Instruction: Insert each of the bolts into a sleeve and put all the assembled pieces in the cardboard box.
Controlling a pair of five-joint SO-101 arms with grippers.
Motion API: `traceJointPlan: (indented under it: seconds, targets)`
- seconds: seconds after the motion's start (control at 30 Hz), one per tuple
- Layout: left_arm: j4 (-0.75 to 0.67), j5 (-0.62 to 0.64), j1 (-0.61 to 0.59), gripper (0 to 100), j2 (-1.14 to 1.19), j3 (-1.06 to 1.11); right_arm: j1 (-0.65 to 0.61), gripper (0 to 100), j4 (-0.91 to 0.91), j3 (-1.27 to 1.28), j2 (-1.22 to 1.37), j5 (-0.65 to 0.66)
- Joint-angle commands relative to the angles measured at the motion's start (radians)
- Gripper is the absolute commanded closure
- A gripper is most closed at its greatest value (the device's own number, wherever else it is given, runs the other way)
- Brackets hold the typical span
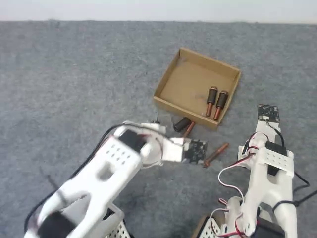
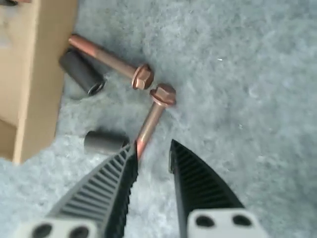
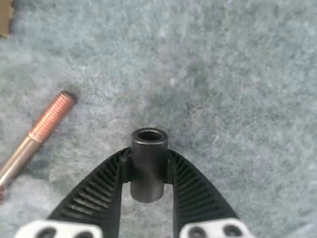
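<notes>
Right jaws clamping sleeve (image 3: 148,166), bolt (image 3: 42,126) beside

Copper-toned bolts (image 2: 151,119) and matte black sleeves (image 2: 81,73) stand out against a mottled blue-grey carpet (image 1: 74,74). The cardboard box (image 1: 171,105) is plain tan. The left gripper (image 2: 153,145) and right gripper (image 3: 147,154) have black fingers (image 2: 116,183) with a fine ribbed pattern, on pale grey bases. The arms (image 1: 111,163) are white, one strung with red, white and black wires (image 1: 246,147).
</notes>
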Motion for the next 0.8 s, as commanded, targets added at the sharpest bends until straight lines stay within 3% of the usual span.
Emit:
traceJointPlan:
  seconds: [0.0,0.23,0.6,0.77]
  targets:
    - [-0.021,-0.008,0.006,89,0.247,-0.185,0.012,99.1,-0.005,-0.005,-0.033,0.025]
    - [-0.021,-0.008,0.002,89,0.489,-0.308,0.012,99.1,-0.01,-0.005,-0.033,0.028]
    - [-0.083,-0.006,0.012,89,0.591,-0.317,0.012,99.1,-0.008,-0.005,-0.035,0.028]
    - [-0.048,-0.005,0.012,89,0.634,-0.369,0.012,99.1,-0.007,-0.005,-0.035,0.028]
